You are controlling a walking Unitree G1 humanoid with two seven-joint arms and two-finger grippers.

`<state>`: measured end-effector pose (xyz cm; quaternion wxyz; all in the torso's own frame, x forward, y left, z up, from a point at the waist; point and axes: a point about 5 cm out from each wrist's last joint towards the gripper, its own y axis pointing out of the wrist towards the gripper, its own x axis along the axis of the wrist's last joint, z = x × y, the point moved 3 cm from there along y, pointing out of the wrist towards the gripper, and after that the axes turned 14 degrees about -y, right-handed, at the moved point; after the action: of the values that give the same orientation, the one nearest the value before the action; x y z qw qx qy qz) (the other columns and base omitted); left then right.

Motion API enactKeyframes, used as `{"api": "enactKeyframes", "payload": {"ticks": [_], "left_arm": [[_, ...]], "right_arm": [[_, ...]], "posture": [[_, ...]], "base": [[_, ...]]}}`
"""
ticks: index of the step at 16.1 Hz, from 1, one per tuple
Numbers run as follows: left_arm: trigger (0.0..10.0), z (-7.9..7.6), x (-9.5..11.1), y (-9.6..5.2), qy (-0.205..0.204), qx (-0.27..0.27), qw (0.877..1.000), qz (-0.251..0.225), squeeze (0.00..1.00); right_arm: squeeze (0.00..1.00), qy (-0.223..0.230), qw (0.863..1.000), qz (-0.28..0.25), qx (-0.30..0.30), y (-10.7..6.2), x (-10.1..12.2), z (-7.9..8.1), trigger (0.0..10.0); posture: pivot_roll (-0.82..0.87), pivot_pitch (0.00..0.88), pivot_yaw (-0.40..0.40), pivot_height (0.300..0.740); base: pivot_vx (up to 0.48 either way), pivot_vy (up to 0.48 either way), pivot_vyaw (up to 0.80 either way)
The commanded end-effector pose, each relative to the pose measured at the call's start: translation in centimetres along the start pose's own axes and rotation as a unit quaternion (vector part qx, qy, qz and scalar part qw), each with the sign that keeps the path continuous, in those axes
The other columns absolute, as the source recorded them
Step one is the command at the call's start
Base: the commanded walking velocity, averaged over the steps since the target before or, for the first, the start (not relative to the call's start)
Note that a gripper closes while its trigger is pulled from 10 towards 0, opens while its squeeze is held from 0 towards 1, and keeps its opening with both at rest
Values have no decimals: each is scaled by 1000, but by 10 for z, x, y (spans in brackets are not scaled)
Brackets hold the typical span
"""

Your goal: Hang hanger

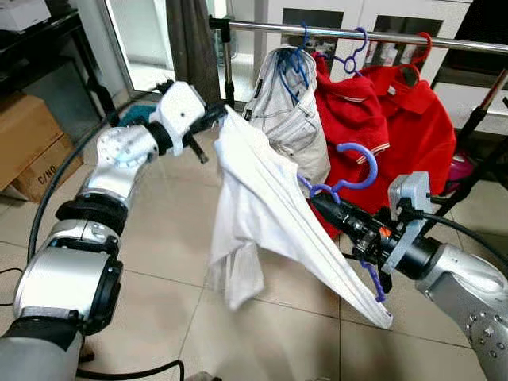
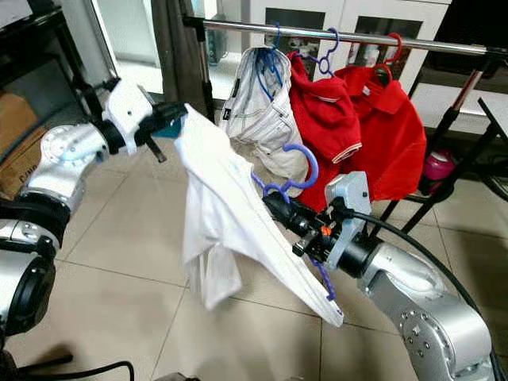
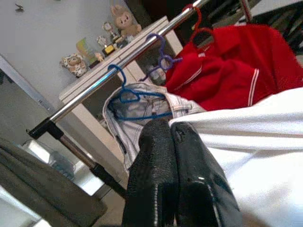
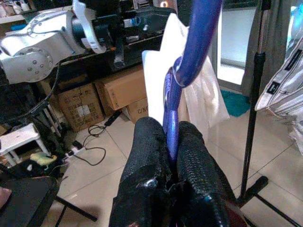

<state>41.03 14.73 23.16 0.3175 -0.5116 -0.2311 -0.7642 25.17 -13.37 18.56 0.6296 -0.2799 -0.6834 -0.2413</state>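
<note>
The right gripper (image 2: pixel 274 203) is clamped on a purple hanger (image 2: pixel 298 178) threaded into a white shirt (image 2: pixel 214 214). The left gripper (image 1: pixel 214 119) pinches the shirt's upper corner shut. The shirt hangs stretched between them, below the metal rail (image 1: pixel 357 36).

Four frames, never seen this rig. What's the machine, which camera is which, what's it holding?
It is a humanoid robot with two silver arms ending in black two-finger grippers. Two pictures come from a stereo camera on its head; the other two look along each wrist's fingers. The left gripper is shut on a corner of a white shirt. The right gripper is shut on the purple hanger that the shirt drapes over. Behind is a metal clothes rail with a pale garment and two red shirts already hanging. The floor is tiled.
</note>
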Motion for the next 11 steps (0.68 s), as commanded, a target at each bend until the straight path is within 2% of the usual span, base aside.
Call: {"api": "enactKeyframes", "payload": {"ticks": [1,6,8,10,11], "left_arm": [[10000,5,9,0,-2,-3,1000,-14,1000],[10000,21,24,-8,-57,13,997,-57,1000],[10000,27,29,-9,-71,21,995,-69,1000],[10000,25,25,-9,-73,19,995,-59,1000],[10000,17,13,-7,-95,3,995,-38,1000]], "right_arm": [[0,-5,1000,-6,-13,0,4,-6,10000],[0,-25,997,28,-65,-1,-4,-23,10000],[0,-23,996,24,-78,0,-2,-30,10000],[0,-16,995,15,-97,2,2,-36,10000],[0,2,990,7,-142,5,3,-47,10000]], "posture": [[-240,0,60,740],[-244,0,58,740],[-246,0,57,740],[-250,0,60,740],[-253,0,64,740]], "base": [[0,0,0],[0,0,0],[0,0,0],[0,0,0],[0,0,0]]}}
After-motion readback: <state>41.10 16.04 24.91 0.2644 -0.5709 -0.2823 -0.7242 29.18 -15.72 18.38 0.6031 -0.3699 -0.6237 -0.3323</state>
